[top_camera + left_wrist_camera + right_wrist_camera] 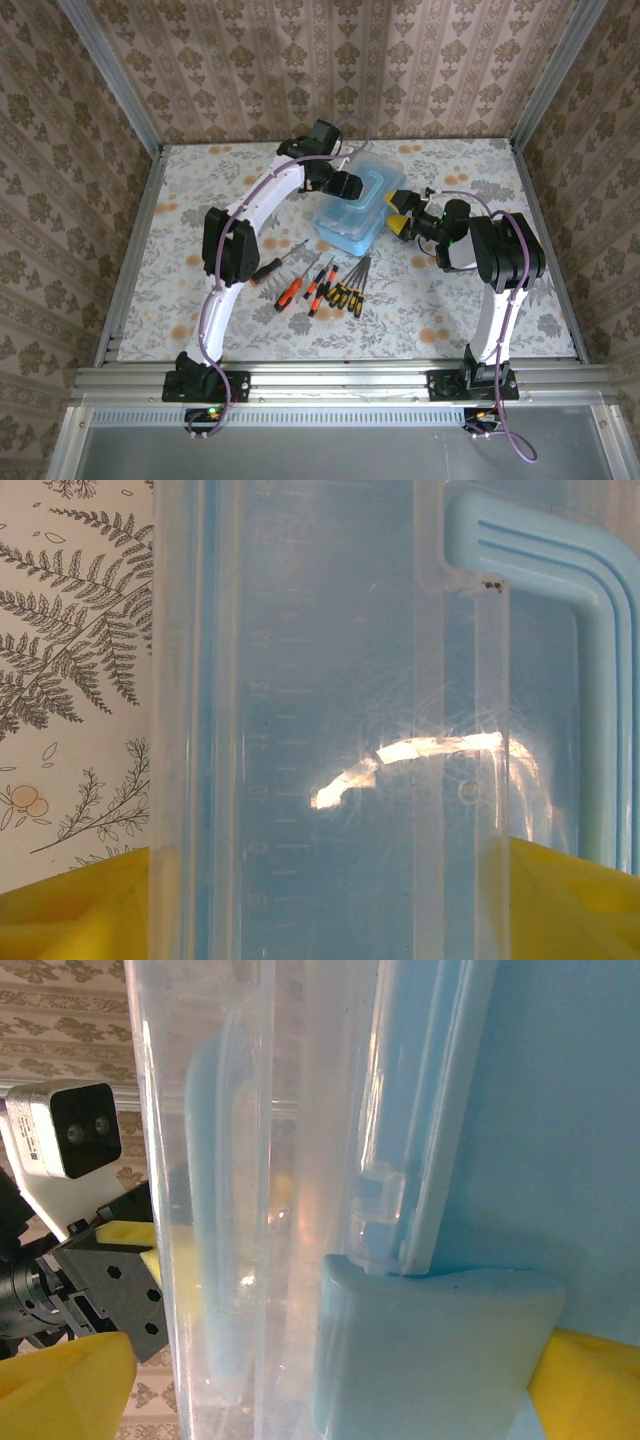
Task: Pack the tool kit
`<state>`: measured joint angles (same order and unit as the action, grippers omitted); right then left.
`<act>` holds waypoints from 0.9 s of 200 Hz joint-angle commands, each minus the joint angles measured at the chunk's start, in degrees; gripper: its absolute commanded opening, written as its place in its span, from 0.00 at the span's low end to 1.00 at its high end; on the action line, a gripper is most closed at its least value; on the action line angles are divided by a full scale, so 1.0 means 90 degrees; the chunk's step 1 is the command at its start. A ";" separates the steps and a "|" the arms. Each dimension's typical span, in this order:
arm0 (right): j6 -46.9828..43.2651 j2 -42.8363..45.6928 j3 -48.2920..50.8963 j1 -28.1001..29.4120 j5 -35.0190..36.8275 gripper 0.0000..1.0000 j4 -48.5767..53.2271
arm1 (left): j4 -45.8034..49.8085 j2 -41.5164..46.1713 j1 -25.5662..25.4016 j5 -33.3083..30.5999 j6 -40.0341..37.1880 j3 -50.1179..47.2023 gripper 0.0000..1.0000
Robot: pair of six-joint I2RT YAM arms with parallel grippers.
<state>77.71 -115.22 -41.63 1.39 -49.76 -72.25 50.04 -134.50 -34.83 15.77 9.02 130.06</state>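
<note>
- Your translucent pale-blue plastic box (352,228) is smooth and glossy, and its clear plastic lid (330,730) throws back a bright glare.
- Its opaque light-blue plastic handle (600,630) looks satin, with moulded ridges.
- The opaque blue plastic latch (430,1350) shows a fine matt grain.
- Your left gripper (330,920) has yellow fingers (70,910) of matt, faintly textured plastic.
- The orange-and-black-handled screwdrivers (320,285) have thin grey metal shafts.
- The floral-printed table cover (200,200) looks flat and matt.
- The silver frame rails (340,380) are dull metal.
</note>
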 commanded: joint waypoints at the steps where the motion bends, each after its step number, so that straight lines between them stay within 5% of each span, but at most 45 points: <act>1: 0.0069 0.0294 0.0016 0.0012 -0.0034 1.00 -0.0356 | 0.0564 -0.0234 -0.0100 -0.0381 0.0053 -0.0482 0.71; 114: 0.0066 0.0947 0.0402 -0.0294 0.0069 1.00 -0.0410 | 0.0122 -0.0124 -0.0066 -0.1086 0.0143 -0.1413 0.70; 180: 0.0096 0.0291 0.0397 -0.0439 0.0050 1.00 -0.0361 | 0.0003 -0.0163 0.0035 -0.0691 0.0199 -0.1424 0.70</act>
<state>78.46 -108.57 -38.39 -2.37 -48.47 -74.17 42.74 -130.21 -36.29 11.66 9.45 121.10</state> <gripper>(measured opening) 0.999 0.744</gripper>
